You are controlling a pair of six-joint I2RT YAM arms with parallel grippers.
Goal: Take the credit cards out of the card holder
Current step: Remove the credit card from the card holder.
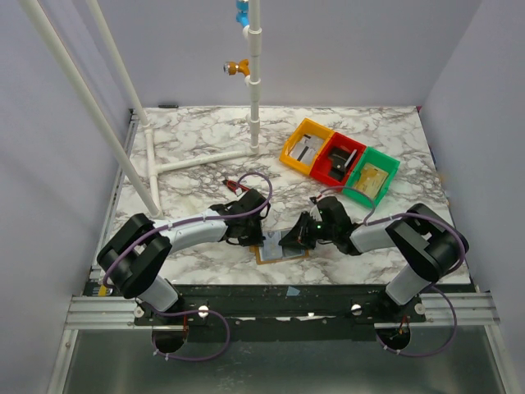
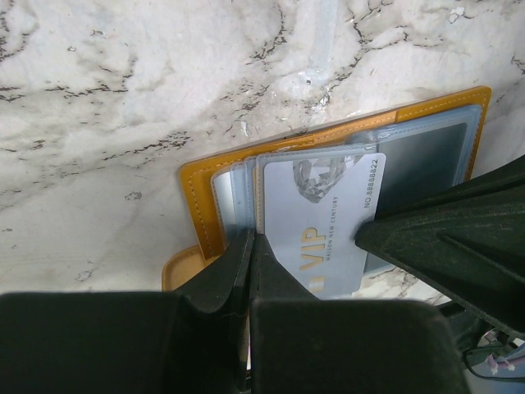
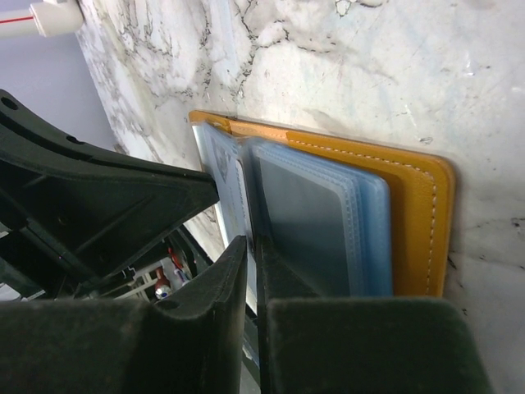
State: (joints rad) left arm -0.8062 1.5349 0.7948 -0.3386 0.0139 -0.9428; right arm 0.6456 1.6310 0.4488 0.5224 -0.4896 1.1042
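The tan leather card holder [image 1: 283,249] lies open on the marble table between the two arms, its clear blue plastic sleeves [image 3: 328,222] fanned up. A pale grey "VIP" card [image 2: 316,217] lies over the sleeves. My left gripper [image 2: 250,246] is shut, pinching the sleeve edges at the card's left end; it shows in the top view [image 1: 253,228]. My right gripper [image 3: 253,246] is closing on a thin pale sheet that looks like the VIP card's other end; whether a sleeve is pinched too is unclear. It also shows in the top view [image 1: 302,236].
Three small bins stand at the back right: orange [image 1: 305,146], red [image 1: 340,158] and green [image 1: 371,176], each with items inside. A white pipe frame [image 1: 152,160] stands at the back left. A small red-handled tool [image 1: 236,184] lies behind the left gripper.
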